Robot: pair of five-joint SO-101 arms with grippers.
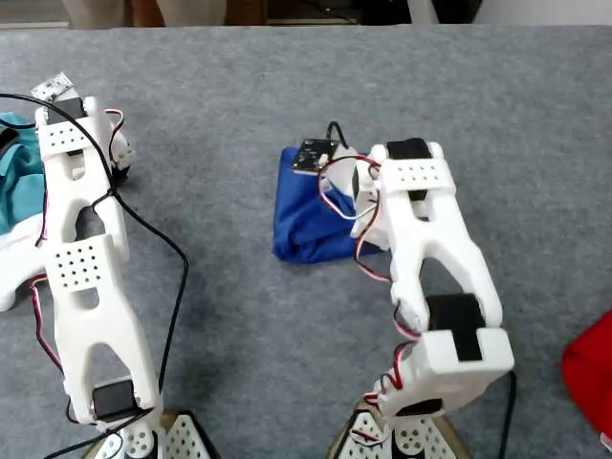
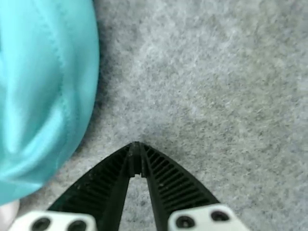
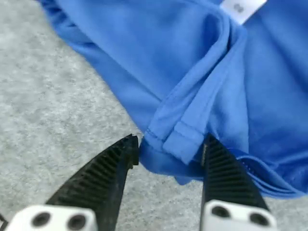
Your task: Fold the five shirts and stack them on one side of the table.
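With your right tool [image 3: 169, 144] spread astride an edge of the blue shirt [image 3: 192, 62] on the table [image 1: 239, 316] and your left tool [image 2: 137, 147] closed beside the teal shirt [image 2: 43, 86], pinching too few layers could spill the fold.

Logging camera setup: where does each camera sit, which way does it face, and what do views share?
High view: fixed overhead, looking down at table; left arm, right arm, blue shirt, teal shirt, red shirt.
Left wrist view: on the left arm, looking down past shut left gripper; teal shirt alongside.
Right wrist view: on the right arm, looking down; open right gripper straddles blue shirt's edge.
Shared: each wrist view's shirt also shows from above.
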